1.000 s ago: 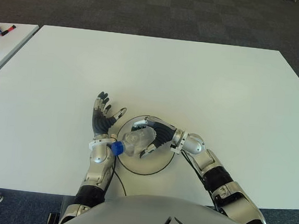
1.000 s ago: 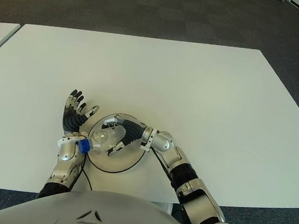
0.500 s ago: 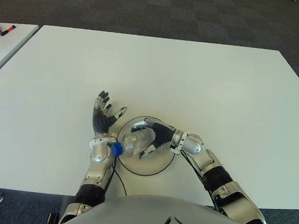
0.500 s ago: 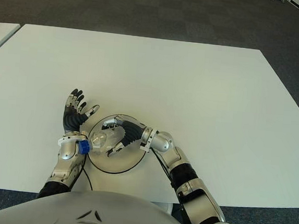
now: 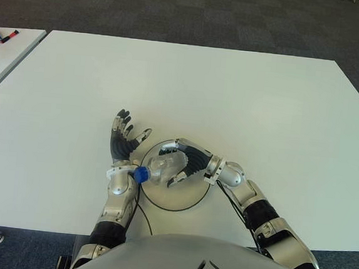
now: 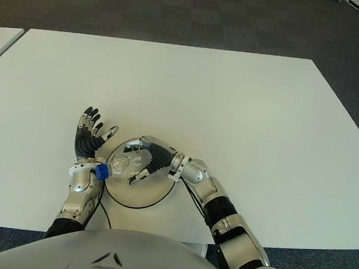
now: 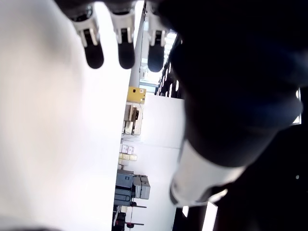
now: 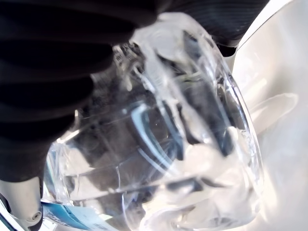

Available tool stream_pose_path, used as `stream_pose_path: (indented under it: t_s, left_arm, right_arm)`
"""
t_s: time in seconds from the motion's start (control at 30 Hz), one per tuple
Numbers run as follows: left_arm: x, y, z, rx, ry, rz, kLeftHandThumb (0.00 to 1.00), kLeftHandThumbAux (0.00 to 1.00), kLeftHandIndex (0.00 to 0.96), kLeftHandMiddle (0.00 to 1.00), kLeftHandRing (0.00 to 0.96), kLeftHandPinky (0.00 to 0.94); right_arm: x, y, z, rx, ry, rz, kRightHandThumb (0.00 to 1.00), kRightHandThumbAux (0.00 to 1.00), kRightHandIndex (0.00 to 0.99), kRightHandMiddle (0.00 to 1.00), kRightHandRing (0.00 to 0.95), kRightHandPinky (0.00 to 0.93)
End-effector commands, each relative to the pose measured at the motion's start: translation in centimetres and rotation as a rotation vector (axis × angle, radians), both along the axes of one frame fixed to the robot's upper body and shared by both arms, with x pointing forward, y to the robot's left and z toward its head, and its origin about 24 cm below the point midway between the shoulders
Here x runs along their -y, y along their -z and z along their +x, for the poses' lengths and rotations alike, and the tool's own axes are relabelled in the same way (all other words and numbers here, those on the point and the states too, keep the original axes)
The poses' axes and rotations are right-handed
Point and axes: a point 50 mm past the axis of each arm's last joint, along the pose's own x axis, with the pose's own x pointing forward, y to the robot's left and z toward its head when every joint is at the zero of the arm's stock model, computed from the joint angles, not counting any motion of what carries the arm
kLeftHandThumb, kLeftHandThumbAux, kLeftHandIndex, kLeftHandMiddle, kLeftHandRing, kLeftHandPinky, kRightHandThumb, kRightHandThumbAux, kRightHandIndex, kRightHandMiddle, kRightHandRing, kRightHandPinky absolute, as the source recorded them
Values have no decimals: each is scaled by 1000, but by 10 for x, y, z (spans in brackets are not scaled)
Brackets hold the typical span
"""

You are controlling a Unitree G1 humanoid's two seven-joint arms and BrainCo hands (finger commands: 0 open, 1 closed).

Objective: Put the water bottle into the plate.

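A clear water bottle [image 5: 159,168] with a blue cap [image 5: 141,174] lies on its side in my right hand [image 5: 170,165], which is shut on it. The hand holds it over the left part of the round white plate [image 5: 177,199], with the cap poking past the plate's left rim. The right wrist view shows the crumpled clear bottle [image 8: 163,144] wrapped by the dark fingers [image 8: 53,72]. My left hand [image 5: 126,142] shows just left of the plate with its fingers spread and holding nothing, its wrist next to the cap.
The plate stands near the front edge of a wide white table [image 5: 246,96]. A second table [image 5: 4,50] with a marker [image 5: 9,34] shows at the far left. A thin cable [image 5: 140,214] runs by the plate's front rim.
The right hand has shifted the bottle slightly away from me over the plate, so the blue cap sits a little higher. The left hand has hardly moved.
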Motion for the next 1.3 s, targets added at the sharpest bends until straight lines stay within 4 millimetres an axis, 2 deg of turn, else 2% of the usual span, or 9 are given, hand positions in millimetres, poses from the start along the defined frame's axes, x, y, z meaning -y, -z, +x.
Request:
stream_pose_path:
  t_s: [0.03, 0.2, 0.27, 0.37, 0.5, 0.73, 0.9, 1.07, 1.3]
  left_arm:
    - [18, 12, -8, -78, -11, -83, 0, 974, 129, 137, 122, 153]
    - [18, 13, -9, -89, -12, -81, 0, 966, 128, 134, 121, 153]
    - [17, 13, -9, -94, -10, -77, 0, 954, 126, 132, 120, 152]
    - [17, 13, -9, -98, -8, -71, 0, 938, 125, 132, 119, 145]
    - [17, 12, -10, -99, 0, -61, 0, 926, 123, 131, 115, 132]
    - [15, 12, -10, -93, 2, -54, 0, 931, 121, 132, 109, 116]
    - [15, 13, -10, -92, 3, -58, 0, 941, 117, 132, 107, 123]
    - [15, 13, -11, -93, 2, -65, 0, 943, 117, 131, 108, 130]
    - [14, 13, -11, -91, -3, -75, 0, 945, 119, 129, 109, 136]
  right_arm:
    - [-2, -3, 4, 27, 34, 31, 954, 656, 385, 511, 533, 747]
    - [1, -2, 6, 8, 48, 34, 945, 661, 370, 502, 515, 543]
    - [1, -2, 6, 4, 54, 40, 944, 640, 291, 484, 444, 461]
    - [1, -2, 6, 5, 61, 44, 777, 537, 224, 370, 374, 377]
    - [2, -2, 8, 19, 77, 38, 654, 482, 155, 290, 310, 308]
    - [3, 2, 8, 27, 98, 16, 485, 484, 67, 198, 216, 219]
    - [4, 4, 9, 13, 111, 6, 223, 516, 10, 104, 126, 131]
    - [4, 5, 10, -44, 124, 43, 57, 507, 1, 49, 72, 87]
    - [4, 4, 11, -77, 140, 87, 3, 481, 0, 7, 30, 66]
